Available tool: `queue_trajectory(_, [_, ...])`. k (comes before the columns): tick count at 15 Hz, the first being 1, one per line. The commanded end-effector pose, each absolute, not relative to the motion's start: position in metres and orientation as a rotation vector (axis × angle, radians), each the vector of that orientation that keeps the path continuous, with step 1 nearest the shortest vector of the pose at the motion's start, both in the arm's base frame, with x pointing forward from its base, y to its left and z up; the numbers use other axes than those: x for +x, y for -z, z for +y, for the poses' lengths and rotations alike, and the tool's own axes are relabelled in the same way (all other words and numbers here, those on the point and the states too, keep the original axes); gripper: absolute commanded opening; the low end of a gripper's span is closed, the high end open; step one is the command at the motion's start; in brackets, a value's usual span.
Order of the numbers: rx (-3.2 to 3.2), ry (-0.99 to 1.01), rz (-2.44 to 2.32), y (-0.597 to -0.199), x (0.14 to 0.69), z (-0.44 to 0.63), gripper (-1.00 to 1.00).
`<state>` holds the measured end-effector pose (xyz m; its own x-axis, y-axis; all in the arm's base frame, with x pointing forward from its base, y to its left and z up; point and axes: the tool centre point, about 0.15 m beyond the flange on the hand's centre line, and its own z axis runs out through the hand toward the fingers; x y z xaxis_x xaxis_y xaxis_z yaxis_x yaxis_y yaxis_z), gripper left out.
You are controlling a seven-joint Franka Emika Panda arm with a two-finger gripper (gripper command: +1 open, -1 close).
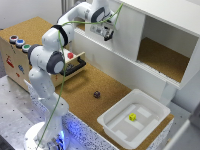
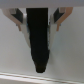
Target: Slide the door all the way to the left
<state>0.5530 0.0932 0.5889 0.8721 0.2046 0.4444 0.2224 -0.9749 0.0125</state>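
One Panda arm at work, no more. Rises from a base near the tabletop's front corner on the exterior view's left, folds over the cork top and reaches to the white cabinet (image 1: pixel 165 30) along the back edge. Puts the gripper (image 1: pixel 106 33) right up against the door (image 1: pixel 127 35), near that panel's edge on the exterior view's left, partway up its face; cannot tell from this view whether touching or just short of it.

Shows the door as a plain white panel covering the cabinet half on the exterior view's left, upright, with the other half open onto a cork-lined interior.

From the wrist view: gripper (image 2: pixel 40 26) facing a pale flat surface, presumably the door (image 2: pixel 15 57), with both fingers (image 2: pixel 21 22) set apart and a dark elongated shape (image 2: pixel 39 42) filling the space between them. Cannot tell what that shape is, nor whether the fingers are clamped on it or merely straddling it.

Elsewhere: wooden box (image 1: pixel 15 62) with coloured buttons at the tabletop's edge on the exterior view's left, a dark handle on its front. White plastic tray (image 1: pixel 112 127) at the front corner on the exterior view's right, holding a small yellow object (image 1: pixel 132 117). Small dark object (image 1: pixel 96 94) alone on the cork (image 1: pixel 80 100), mid-table, well apart from the tray. Green cable (image 1: pixel 62 75) trailing along the arm.
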Motion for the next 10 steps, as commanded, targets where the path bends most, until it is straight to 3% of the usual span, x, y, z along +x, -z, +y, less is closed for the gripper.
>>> queue_trajectory(1, [-3.046,0.809,-0.401,-0.588,0.610,0.167,-1.00])
queue_trajectory(4, [-3.036,0.842,-0.454,-0.600,0.610,0.185,-1.00])
queue_trajectory(5, [-3.063,0.861,-0.456,-0.600,0.605,0.189,1.00])
queue_trajectory(10, [-3.146,1.063,-0.219,-0.600,0.535,0.183,1.00])
